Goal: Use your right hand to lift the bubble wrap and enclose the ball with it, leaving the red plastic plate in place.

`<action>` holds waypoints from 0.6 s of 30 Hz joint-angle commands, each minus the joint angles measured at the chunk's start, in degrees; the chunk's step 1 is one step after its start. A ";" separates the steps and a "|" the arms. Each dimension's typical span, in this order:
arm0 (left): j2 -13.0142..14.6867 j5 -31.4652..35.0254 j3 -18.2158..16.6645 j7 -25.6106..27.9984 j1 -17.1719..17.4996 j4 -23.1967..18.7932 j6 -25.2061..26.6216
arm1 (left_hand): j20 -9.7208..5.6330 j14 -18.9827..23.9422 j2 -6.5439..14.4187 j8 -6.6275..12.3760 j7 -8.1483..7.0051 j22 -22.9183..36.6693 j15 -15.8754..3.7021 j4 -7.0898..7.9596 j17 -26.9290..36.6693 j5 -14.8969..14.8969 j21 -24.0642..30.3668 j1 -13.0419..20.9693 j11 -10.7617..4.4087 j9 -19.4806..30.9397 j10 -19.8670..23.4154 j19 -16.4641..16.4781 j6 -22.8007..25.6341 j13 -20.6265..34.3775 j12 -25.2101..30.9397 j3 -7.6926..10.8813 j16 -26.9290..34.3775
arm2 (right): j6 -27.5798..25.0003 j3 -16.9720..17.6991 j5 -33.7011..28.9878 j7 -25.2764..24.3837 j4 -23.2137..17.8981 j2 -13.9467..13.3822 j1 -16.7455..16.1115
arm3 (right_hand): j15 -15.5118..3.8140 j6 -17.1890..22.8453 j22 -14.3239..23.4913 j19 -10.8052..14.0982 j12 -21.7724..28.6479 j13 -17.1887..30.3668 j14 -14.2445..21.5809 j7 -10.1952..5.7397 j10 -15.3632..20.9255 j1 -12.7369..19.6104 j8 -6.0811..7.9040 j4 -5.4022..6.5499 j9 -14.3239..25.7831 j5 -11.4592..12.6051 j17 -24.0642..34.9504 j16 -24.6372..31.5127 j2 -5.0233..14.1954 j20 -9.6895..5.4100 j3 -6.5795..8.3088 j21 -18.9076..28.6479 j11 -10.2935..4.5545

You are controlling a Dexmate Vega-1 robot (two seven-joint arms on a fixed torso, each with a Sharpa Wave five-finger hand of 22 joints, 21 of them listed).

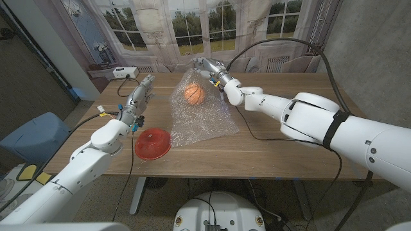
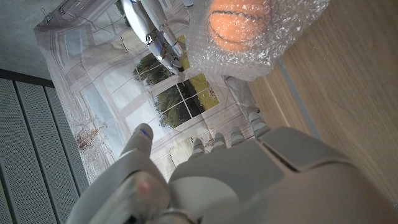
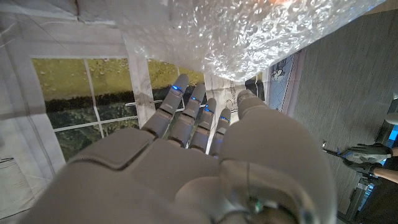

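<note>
Wooden table (image 1: 282,144), window backdrop behind. Right hand (image 1: 212,69) at the far edge is letting go of the bubble wrap (image 1: 199,115), lifted over the ball (image 1: 194,94): wrapping underway. Next: probably release the sheet fully and draw the hand back. Left hand (image 1: 138,99) waits with fingers apart, holding nothing; red plate (image 1: 152,142) sits by the near edge. Left wrist view shows the ball (image 2: 239,25) already under wrap (image 2: 273,46); right wrist view shows fingers (image 3: 186,112) against the wrap (image 3: 249,31).

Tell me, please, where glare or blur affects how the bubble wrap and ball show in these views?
Head view: sharp, evenly lit, ball clear through bubble wrap. Left wrist view: ball slightly soft behind the wrap. Right wrist view: wrap glares bright white, right hand blurred close up.
</note>
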 commanded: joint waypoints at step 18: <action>0.18 0.12 1.28 0.29 -2.66 -0.04 1.92 | 0.29 -3.58 0.14 0.04 0.17 0.20 0.00 0.21 0.27 0.65 -0.32 -0.68 0.22 0.12 -4.90 -0.90 -2.57 0.17 -0.01 0.04 0.28 | -10.18 19.84 -3.77 25.59 -55.85 -21.40 -22.07 | 1.49 -6.12 -0.22 -6.09 -6.52 0.34 -11.03 -1.15 -7.56 -10.49 -0.36 0.39 0.85 -0.18 -5.59 -0.14 -7.47 8.94 -5.01 -4.66 2.45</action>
